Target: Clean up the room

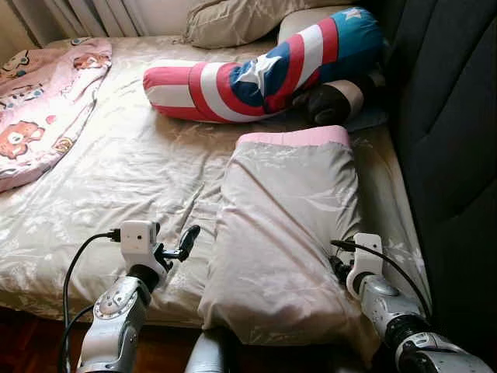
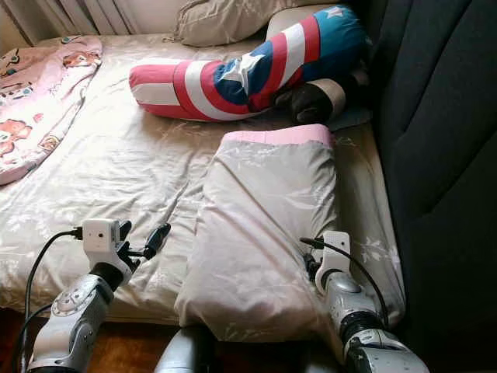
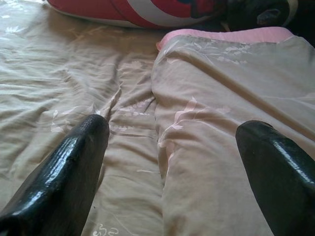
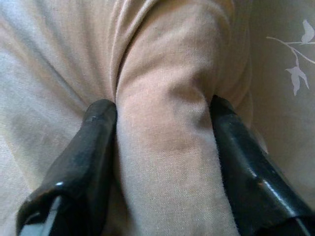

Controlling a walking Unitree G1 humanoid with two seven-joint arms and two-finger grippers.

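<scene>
The beige pillow (image 1: pixel 287 225) lies lengthwise on the bed (image 1: pixel 132 171) beside the dark headboard (image 1: pixel 450 140), its near end overhanging the mattress edge. The right gripper (image 4: pixel 165 147) clamps a bunched fold of this pillow between both fingers. The left gripper (image 3: pixel 172 162) hovers wide apart over the pillow's left edge, holding nothing.

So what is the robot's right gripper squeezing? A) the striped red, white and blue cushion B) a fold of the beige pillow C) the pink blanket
B: the right gripper has its two black fingers pinched on a fold of the beige pillow.
</scene>
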